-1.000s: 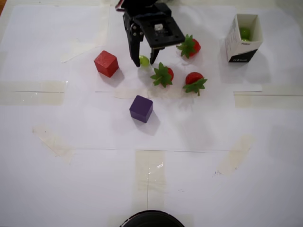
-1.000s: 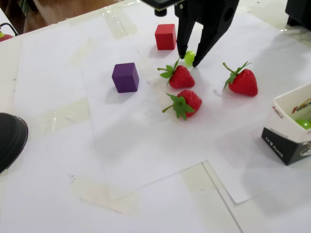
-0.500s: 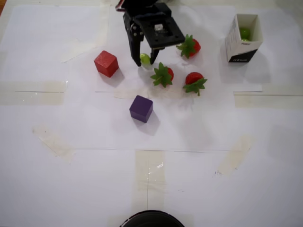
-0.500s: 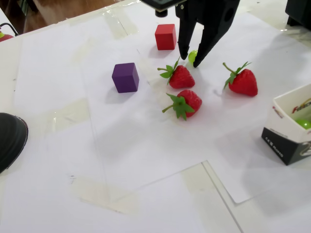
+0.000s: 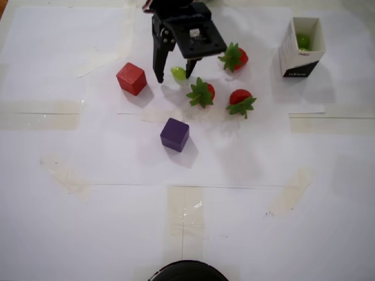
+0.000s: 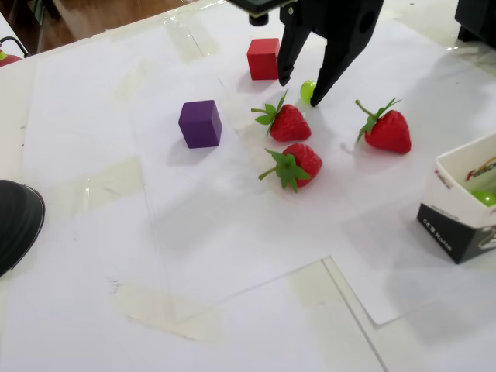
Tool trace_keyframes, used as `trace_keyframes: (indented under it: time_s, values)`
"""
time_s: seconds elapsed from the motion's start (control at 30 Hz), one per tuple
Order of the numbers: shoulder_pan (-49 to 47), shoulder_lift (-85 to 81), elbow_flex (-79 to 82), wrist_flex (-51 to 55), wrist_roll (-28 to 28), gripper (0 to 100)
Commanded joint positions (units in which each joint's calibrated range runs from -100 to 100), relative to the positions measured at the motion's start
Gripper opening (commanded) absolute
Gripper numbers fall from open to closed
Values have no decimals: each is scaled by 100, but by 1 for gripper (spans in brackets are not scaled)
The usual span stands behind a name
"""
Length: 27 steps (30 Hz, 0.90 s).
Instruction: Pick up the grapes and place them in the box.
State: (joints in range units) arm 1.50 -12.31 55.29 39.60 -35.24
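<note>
The black two-fingered hand (image 5: 173, 76) hangs spread over the small glossy light-green grape (image 5: 178, 72) lying off-centre by one finger on the paper-covered desk (image 5: 187, 193), so closing could squirt it toward the leafy red strawberry (image 5: 201, 92).

A red cube (image 5: 131, 78) sits on the white surface (image 5: 88, 222) at about 10 o'clock from the purple cube (image 5: 174, 134) in the overhead view, the two well apart. Three strawberries lie to the right: one strawberry (image 5: 201, 92) at roughly 1 o'clock from the purple cube, a second strawberry (image 5: 241, 101) just beside it at 3 o'clock, and a third strawberry (image 5: 234, 57) further up, at 12 o'clock from the second. Their green leaves stick out sideways. Strips of clear tape (image 5: 40, 114) cross the paper sheets. A dark round object (image 5: 186, 271) pokes in at the bottom edge, at 6 o'clock from the purple cube.
</note>
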Motion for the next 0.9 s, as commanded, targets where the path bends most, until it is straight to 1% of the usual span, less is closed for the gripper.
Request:
trace_keyframes:
  time_s: [0.0,0.1,0.2,0.37,0.43,0.87]
  values:
    - [49,-205,25,214,-63,20]
    - [34,-205,25,239,-54,17]
    - [19,-205,25,263,-63,12]
    - [12,-205,34,263,-68,11]
    - [12,-213,43,263,-73,8]
    - [19,-239,43,296,-44,5]
